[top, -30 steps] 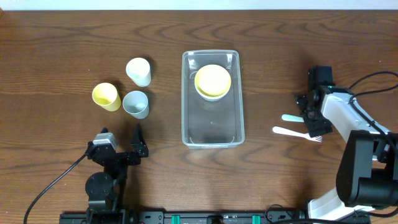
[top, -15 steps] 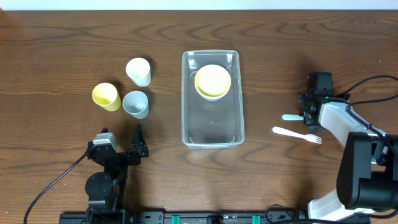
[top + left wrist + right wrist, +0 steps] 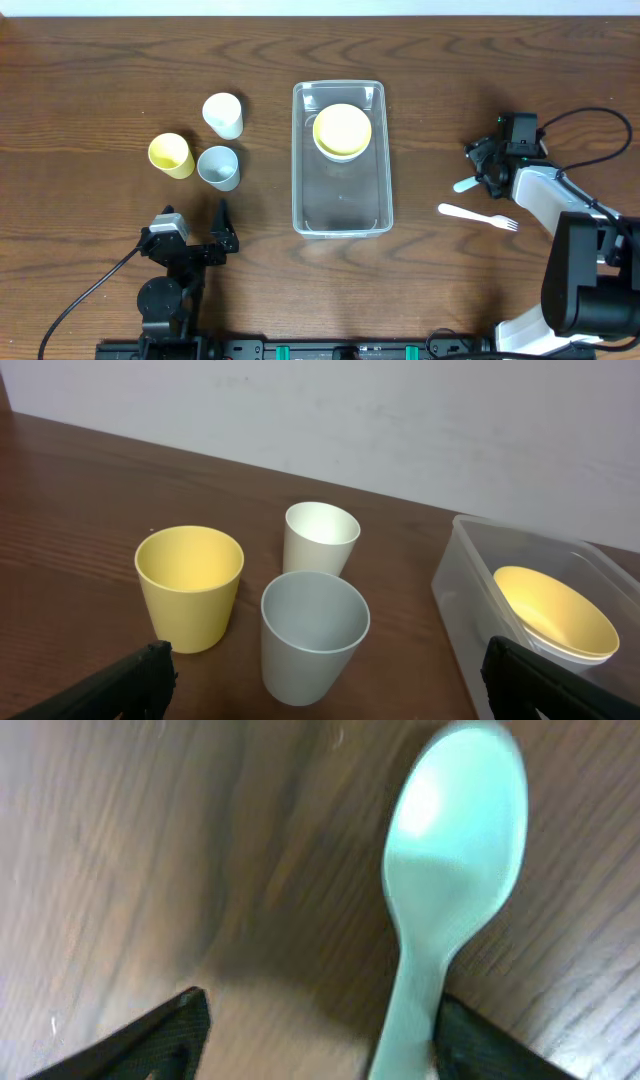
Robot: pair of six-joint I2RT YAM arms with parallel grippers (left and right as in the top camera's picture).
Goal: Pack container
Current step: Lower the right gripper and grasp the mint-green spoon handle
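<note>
**Right gripper closing in on the spoon; nothing packed in this step yet**

Going from the left of the overhead view, your left gripper (image 3: 196, 228) had not moved. It was held up above the counter (image 3: 90, 90) with its jaws spread wide and nothing between them. The yellow cup (image 3: 171, 155), white cup (image 3: 223, 114) and pale grey-blue cup (image 3: 219, 167) stood in the same cluster as before. At the centre, the container (image 3: 340, 205) was also unmoved, with the yellow bowl (image 3: 342, 130) stacked on a white one at its upper end and the lower half bare.

The change was all at the right. Your right gripper (image 3: 488, 165) had shifted up and leftward off the two utensils and lined up over the handle of the pale green spoon (image 3: 464, 186). Its jaws had come in from wide to a middling gap. The right wrist view showed the spoon (image 3: 450, 840) flat on the wood, its handle running down beside the right-hand finger, with the other finger well apart. The jaws were still parted and had no grip on it. I judged this to be the start of a spoon pick, with the cups and the white fork (image 3: 477, 214) left to pack.

From above, the gripper covered the spoon's handle. The wrist picture was blurred and cut the handle off at the lower edge, so you could not tell whether it touched the finger. In the left wrist view the container's right side ran out of frame.
</note>
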